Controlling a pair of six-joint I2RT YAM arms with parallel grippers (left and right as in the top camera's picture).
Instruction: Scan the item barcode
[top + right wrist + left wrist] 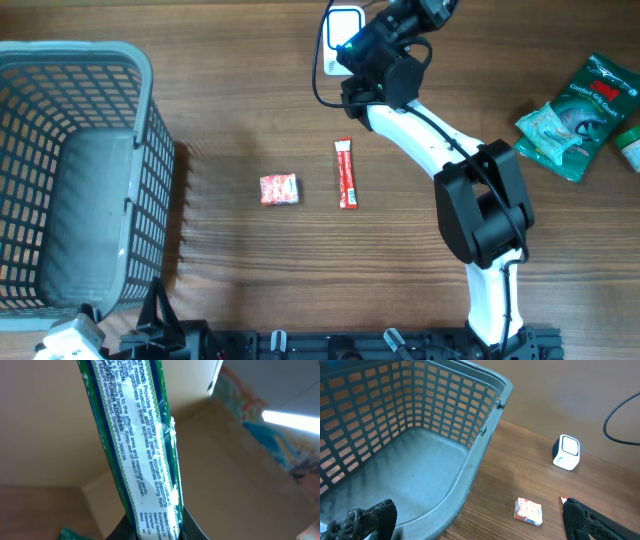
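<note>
My right gripper (155,529) is shut on a long green and white box (132,435) with fine print on its label. The box stands up out of the jaws against a ceiling and wall background, and no barcode shows on the face I see. In the overhead view the right arm's wrist (385,55) is raised at the back of the table, right next to the white scanner (343,28); the box itself is hidden there. The scanner (566,452) also shows from the left wrist. My left gripper (480,527) is open and holds nothing, beside the basket's near corner.
A grey plastic basket (140,130) fills the left side. A small red and white packet (279,189) and a red stick sachet (346,173) lie mid-table. Green packets (575,110) rest at the far right. A black cable (322,70) loops by the scanner.
</note>
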